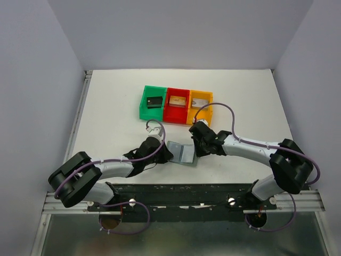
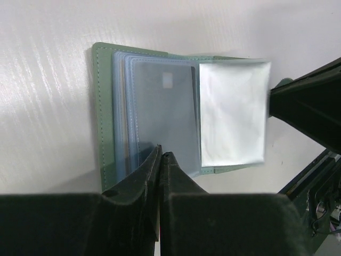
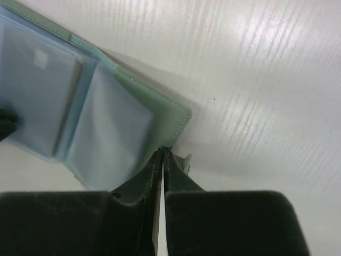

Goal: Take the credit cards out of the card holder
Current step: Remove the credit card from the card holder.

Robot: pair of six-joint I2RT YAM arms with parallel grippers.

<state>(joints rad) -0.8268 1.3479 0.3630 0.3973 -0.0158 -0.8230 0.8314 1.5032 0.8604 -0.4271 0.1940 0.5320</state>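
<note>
You have the card holder (image 1: pixel 180 151) spread open, left jaws pinched shut on one side, right jaws likewise on the opposite cover.

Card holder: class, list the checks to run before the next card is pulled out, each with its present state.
1. Card holder lies open: ok.
2. Left gripper clamps one side of it: ok.
3. Right gripper clamps the other side: ok.
4. Grey card visible inside it: ok.
5. A gripper free to pull that card: not ok, both are shut.
</note>
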